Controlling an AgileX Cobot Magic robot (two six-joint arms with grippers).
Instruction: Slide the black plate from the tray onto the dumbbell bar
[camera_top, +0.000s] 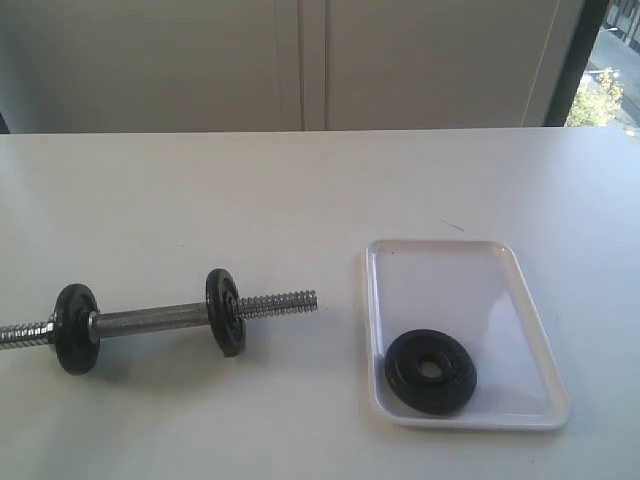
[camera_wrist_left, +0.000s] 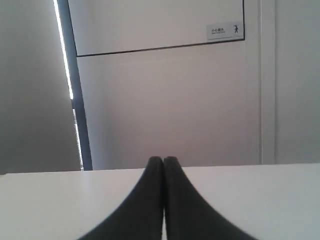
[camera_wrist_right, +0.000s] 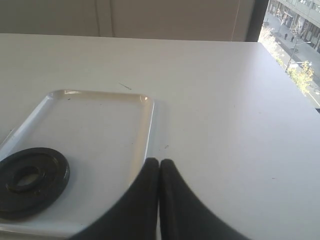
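Observation:
The black plate (camera_top: 431, 371) lies flat in the near part of the white tray (camera_top: 500, 262), right of centre in the exterior view. The dumbbell bar (camera_top: 150, 320) lies on the table at the left, two small black discs on it and a bare threaded end (camera_top: 280, 302) pointing toward the tray. Neither gripper shows in the exterior view. My right gripper (camera_wrist_right: 159, 164) is shut and empty, over the tray's edge (camera_wrist_right: 150, 120), with the plate (camera_wrist_right: 30, 182) off to one side. My left gripper (camera_wrist_left: 163, 161) is shut and empty above bare table; the task's things are out of its view.
The white table (camera_top: 300, 190) runs back to a pale wall with panels. A window (camera_top: 605, 90) shows at the far right edge. The bar's left end runs out of the exterior view.

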